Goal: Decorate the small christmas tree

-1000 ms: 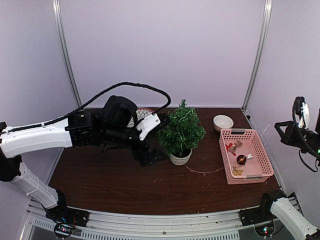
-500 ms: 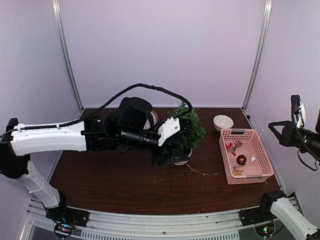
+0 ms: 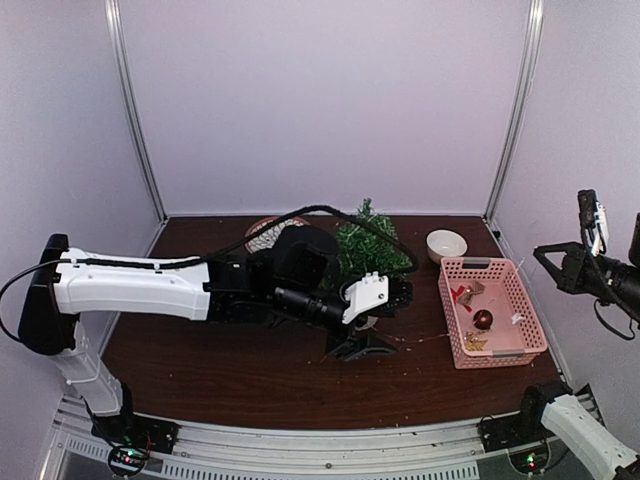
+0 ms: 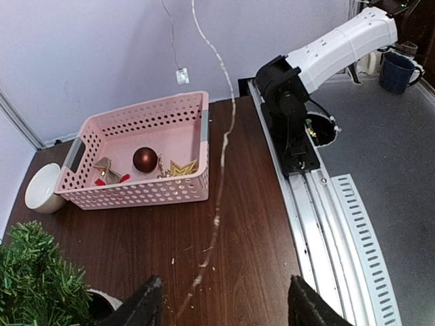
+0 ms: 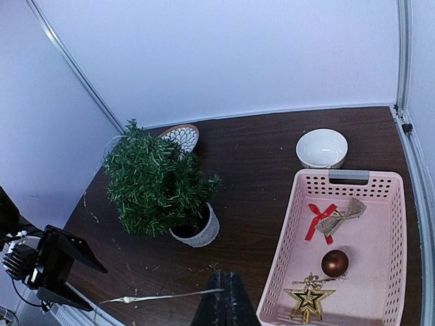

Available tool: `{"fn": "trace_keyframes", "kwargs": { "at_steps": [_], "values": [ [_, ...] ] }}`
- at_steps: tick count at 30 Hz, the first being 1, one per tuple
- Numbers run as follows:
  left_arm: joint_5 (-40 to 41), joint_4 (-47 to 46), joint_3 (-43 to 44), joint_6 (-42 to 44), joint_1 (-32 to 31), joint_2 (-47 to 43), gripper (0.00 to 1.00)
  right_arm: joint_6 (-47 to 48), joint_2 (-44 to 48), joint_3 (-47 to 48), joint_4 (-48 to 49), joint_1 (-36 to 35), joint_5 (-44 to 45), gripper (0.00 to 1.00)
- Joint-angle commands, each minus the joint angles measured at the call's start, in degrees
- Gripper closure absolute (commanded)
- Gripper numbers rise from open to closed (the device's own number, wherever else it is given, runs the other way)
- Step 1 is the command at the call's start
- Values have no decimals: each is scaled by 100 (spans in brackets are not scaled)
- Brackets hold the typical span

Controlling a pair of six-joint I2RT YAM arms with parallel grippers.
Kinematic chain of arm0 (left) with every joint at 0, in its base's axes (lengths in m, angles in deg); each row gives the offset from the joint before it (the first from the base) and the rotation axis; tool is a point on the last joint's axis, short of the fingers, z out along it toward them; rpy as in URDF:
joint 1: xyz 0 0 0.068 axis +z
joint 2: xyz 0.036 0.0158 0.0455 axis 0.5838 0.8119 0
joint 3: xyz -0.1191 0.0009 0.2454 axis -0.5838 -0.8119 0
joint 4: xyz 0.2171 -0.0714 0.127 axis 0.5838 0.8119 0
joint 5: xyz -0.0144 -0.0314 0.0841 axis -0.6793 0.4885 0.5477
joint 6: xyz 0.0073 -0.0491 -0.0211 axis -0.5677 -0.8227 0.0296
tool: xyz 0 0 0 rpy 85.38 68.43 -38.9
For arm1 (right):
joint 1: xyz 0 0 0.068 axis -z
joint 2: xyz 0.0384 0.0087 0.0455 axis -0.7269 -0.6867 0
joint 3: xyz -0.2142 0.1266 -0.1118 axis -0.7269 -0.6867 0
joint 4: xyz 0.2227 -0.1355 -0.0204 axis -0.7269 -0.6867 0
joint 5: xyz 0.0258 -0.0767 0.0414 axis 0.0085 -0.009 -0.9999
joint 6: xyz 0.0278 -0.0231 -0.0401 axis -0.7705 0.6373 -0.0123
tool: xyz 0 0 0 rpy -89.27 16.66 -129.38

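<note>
Bench notes, ornaments not yet hung.

- Small christmas tree (image 3: 372, 252) stands upright in its white pot, mid-bench toward the far side and left of the pink basket (image 3: 527, 322). Both arms could plausibly reach it there. No ornament shows on it.
- Basket holds a brown ball (image 5: 334, 263), gold star (image 5: 309, 297), red ribbon (image 5: 318, 219) and burlap bow (image 5: 345, 214), gathered on the right arm's side.
- Left tool (image 4: 225, 309) hovers well above the bench by the pot's near side, fingers spread and holding nothing. A pale string (image 4: 217, 219) runs between them. Likely lining up to grip it as a garland.
- Right tool (image 5: 224, 299) is closed on the pale string, raised at the right edge, holding it up.
</note>
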Motion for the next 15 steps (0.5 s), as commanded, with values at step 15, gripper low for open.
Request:
{"fn": "trace_keyframes", "kwargs": {
  "at_steps": [15],
  "values": [
    [1095, 186, 402, 769, -229, 791, 47, 154, 121, 175, -123, -97, -77, 100]
  ]
}}
